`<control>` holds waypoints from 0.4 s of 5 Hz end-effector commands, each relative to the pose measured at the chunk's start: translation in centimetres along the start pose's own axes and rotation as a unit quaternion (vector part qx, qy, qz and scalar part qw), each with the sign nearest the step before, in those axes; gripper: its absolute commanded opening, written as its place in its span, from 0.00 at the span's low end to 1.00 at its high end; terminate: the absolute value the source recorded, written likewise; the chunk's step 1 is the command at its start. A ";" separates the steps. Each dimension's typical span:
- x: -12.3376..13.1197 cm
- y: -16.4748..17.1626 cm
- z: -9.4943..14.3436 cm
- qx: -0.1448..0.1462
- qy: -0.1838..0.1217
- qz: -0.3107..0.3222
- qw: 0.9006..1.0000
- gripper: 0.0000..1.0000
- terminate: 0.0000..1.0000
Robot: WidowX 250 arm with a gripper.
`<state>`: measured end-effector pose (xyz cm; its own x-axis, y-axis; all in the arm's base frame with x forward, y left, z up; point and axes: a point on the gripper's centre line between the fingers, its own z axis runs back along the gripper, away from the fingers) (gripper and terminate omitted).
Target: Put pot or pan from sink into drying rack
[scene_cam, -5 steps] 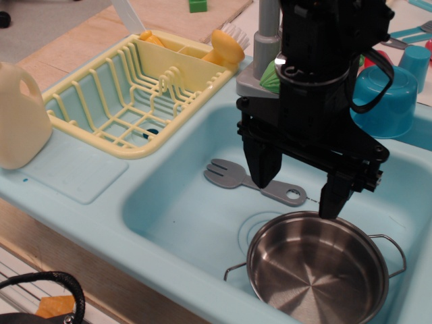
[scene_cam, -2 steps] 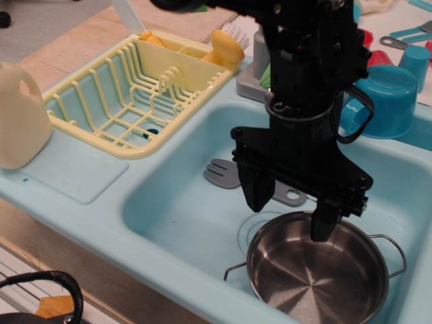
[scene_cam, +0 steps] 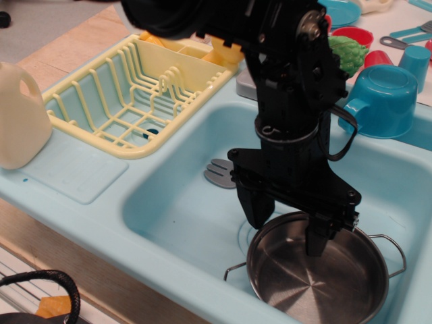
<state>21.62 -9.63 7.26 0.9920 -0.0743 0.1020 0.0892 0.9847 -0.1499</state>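
The shiny steel pot point(scene_cam: 317, 280) with thin wire loop handles sits in the light blue sink point(scene_cam: 182, 209) at the front right. My black gripper point(scene_cam: 287, 233) is open and points down over the pot's far-left rim. One finger point(scene_cam: 256, 209) hangs just outside the rim and the other finger point(scene_cam: 317, 239) reaches inside the pot. The pale yellow drying rack point(scene_cam: 135, 94) stands at the back left beside the sink and holds no pot.
A grey fork point(scene_cam: 219, 172) lies in the sink, partly hidden behind my arm. A cream jug point(scene_cam: 20, 115) stands at the far left. A blue mug point(scene_cam: 385, 101) and a green toy point(scene_cam: 347, 52) sit behind the sink at right.
My gripper has come down and slightly left, from above the pot's far rim to straddling it, one finger now inside the pot. The pot has not moved.
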 end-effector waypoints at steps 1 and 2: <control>0.2 0.1 -0.8 -0.018 -0.005 0.015 1.000 0.00 0.00; 0.3 0.0 -0.7 -0.017 -0.003 0.015 1.000 0.00 0.00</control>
<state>21.26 -8.95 6.78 0.9977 -0.0389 0.0557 0.0455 0.9914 -0.1229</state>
